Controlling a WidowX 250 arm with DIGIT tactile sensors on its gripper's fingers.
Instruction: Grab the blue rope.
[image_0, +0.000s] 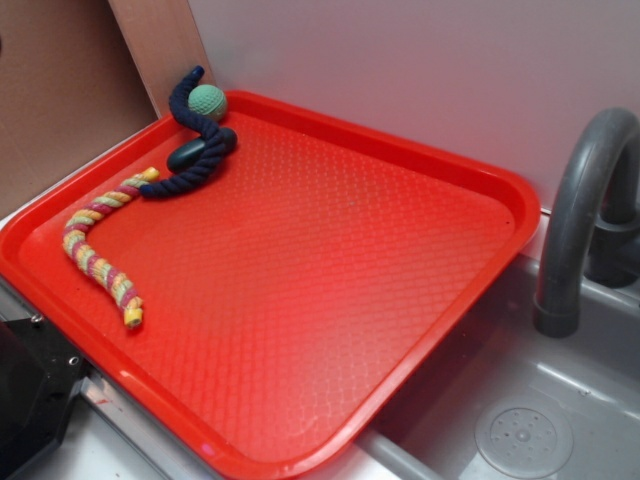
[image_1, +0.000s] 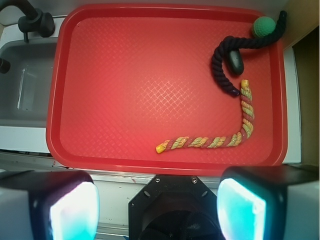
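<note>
Grey toy sink counter, white wall behind, brown panel at the far corner. Red textured tray (image_0: 420, 300) covers most of the counter; sink basin (image_0: 560, 420) and grey faucet (image_0: 585, 200) beside it. Blue rope (image_1: 220, 62) curls in the tray's corner, one end over the rim, touching a teal ball (image_1: 263, 26) and a dark oval object (image_1: 235, 61). Striped rope (image_1: 235, 137) just beside it. Gripper (image_1: 157, 207) above the tray's near edge, jaws spread wide, holding nothing.
</note>
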